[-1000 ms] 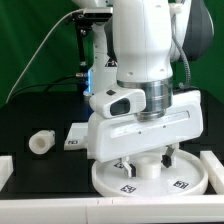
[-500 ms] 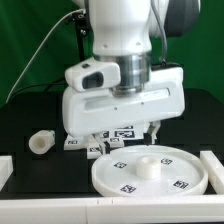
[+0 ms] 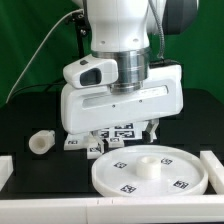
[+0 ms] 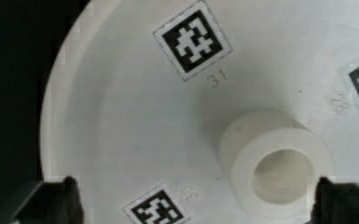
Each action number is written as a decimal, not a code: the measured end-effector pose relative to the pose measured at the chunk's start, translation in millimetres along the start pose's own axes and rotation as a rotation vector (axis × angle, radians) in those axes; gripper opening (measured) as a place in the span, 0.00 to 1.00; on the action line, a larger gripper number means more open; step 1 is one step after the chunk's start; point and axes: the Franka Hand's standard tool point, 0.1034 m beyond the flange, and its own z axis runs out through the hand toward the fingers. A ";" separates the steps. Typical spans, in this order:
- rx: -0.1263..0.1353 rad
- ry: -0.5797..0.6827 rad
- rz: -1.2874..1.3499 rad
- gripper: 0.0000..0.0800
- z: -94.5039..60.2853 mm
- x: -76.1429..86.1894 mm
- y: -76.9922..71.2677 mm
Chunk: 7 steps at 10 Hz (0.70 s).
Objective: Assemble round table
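The large round disc (image 3: 150,172) lies flat at the front of the black table, tags up, with a raised socket (image 3: 146,167) at its middle. My gripper (image 3: 127,140) hangs open and empty just above the disc's far edge. In the wrist view the disc (image 4: 140,120) fills the picture, its socket (image 4: 282,165) lies close to one fingertip (image 4: 352,200), and the gripper (image 4: 202,205) holds nothing. The short cylindrical leg (image 3: 40,143) lies on the exterior view's left. White tagged pieces (image 3: 95,149) behind the disc, perhaps the cross-shaped base, are mostly hidden by my hand.
A flat white tagged piece (image 3: 73,143), probably an arm of the cross-shaped base, lies between the leg and my hand. White raised blocks stand at the front left (image 3: 6,170) and front right (image 3: 212,166). Cables run down at the back left.
My gripper has risen off the disc and moved towards the exterior view's left and back, leaving the disc lying on the table. Over the last half second it moved only a little.
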 end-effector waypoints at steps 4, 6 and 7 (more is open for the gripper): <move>-0.033 -0.026 0.238 0.81 -8.7 -56.2 70.4; -0.025 -0.024 0.324 0.81 -6.4 -57.7 68.6; -0.021 -0.035 0.321 0.81 -5.8 -58.8 67.6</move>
